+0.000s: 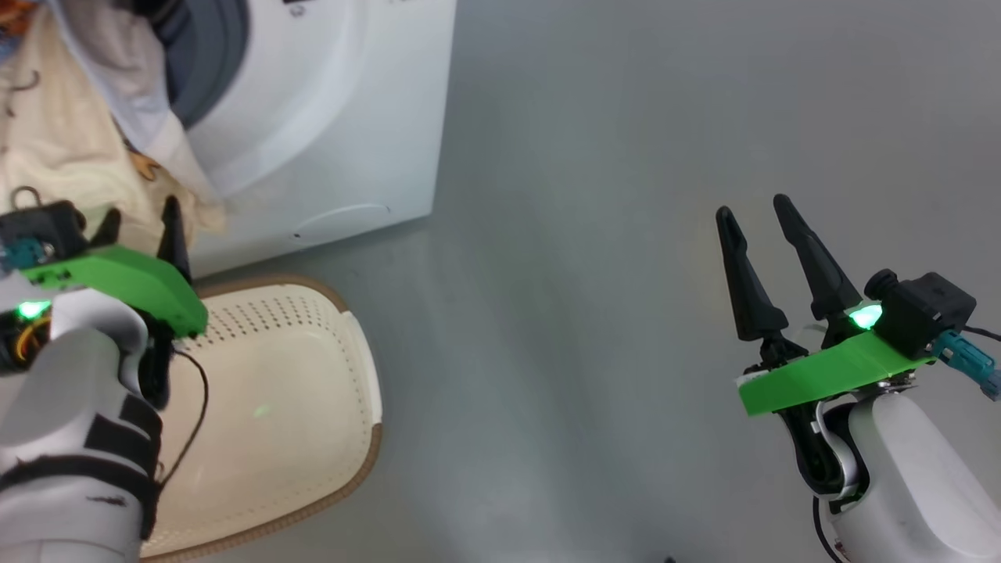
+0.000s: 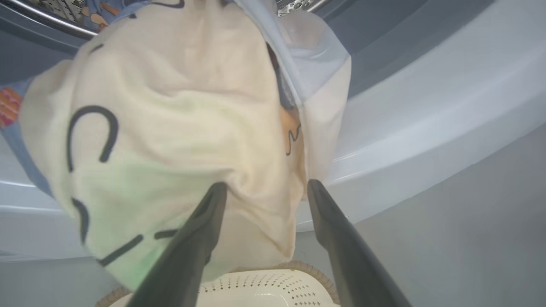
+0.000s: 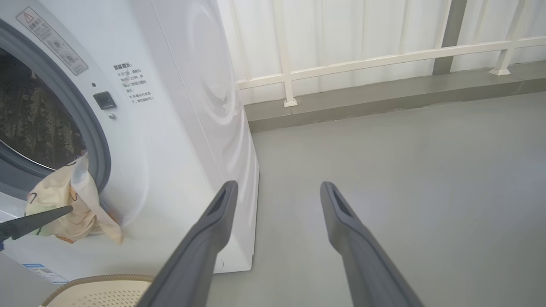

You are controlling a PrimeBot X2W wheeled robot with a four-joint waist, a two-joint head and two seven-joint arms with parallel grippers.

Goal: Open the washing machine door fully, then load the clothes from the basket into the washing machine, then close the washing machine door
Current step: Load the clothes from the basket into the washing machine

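The clothes (image 1: 55, 148), cream cloth with dark lettering and light blue fabric, hang out of the washing machine (image 1: 336, 117) over its grey gasket and down the white front. My left gripper (image 1: 141, 219) is open just below and in front of the hanging cloth. In the left wrist view the clothes (image 2: 170, 106) bulge right beyond the left gripper (image 2: 266, 185), and one finger overlaps the cream cloth. The basket (image 1: 367, 461) sits on the floor under that arm with nothing in it. My right gripper (image 1: 752, 207) is open over bare floor, far to the right. The washing machine door is out of view.
In the right wrist view the washing machine (image 3: 179, 128) stands left of the right gripper (image 3: 278, 184), with the clothes (image 3: 72, 209) drooping from the drum and the basket (image 3: 98, 292) below. A white railing (image 3: 362, 64) on a raised kerb bounds the grey floor (image 3: 405, 149) behind.
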